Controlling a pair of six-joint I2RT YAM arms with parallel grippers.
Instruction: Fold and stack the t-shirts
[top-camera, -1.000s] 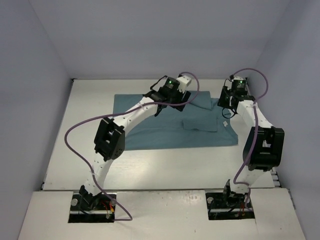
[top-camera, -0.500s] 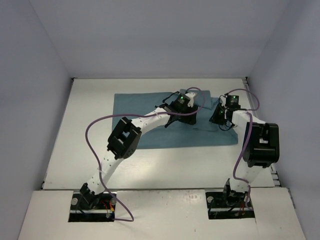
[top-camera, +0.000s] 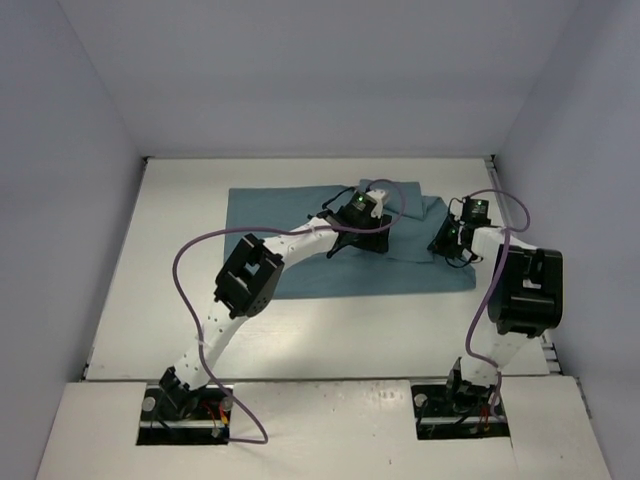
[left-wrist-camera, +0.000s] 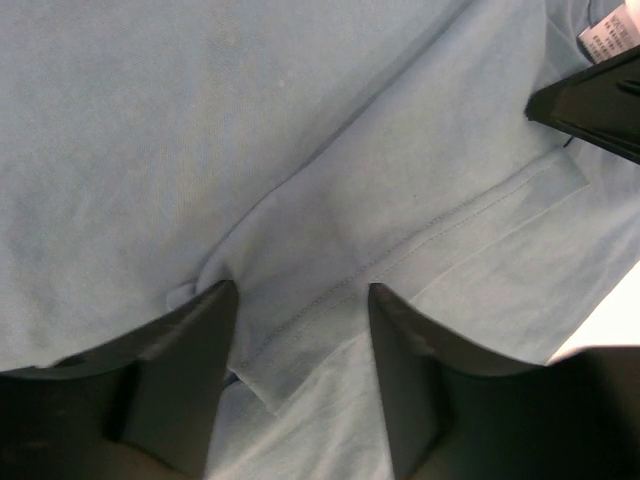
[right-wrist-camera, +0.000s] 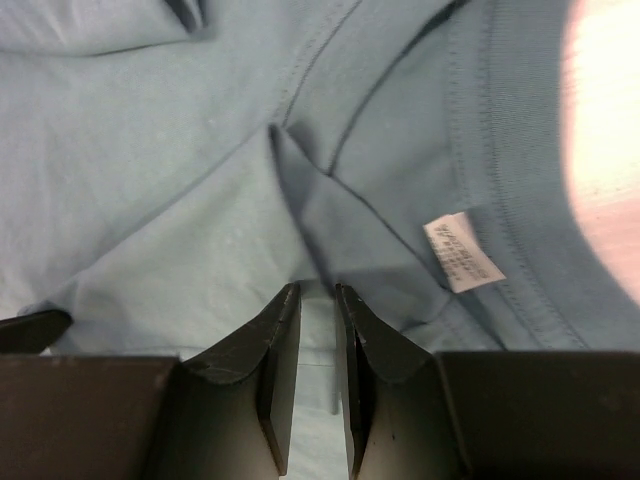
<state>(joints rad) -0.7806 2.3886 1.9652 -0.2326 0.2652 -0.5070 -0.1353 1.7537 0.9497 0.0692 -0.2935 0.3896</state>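
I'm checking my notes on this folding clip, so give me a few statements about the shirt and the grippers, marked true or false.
The shirt is teal. True.
The left gripper is shut. False: its jaws stand apart over a sleeve hem.
A white label shows by the collar. True.
The right gripper is wide open. False: its jaws are nearly closed on a fold of cloth.

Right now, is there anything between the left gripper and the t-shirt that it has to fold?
Nothing visible stands between them. The left gripper hangs open directly over the t-shirt, with a stitched hem of the cloth lying between its fingers.
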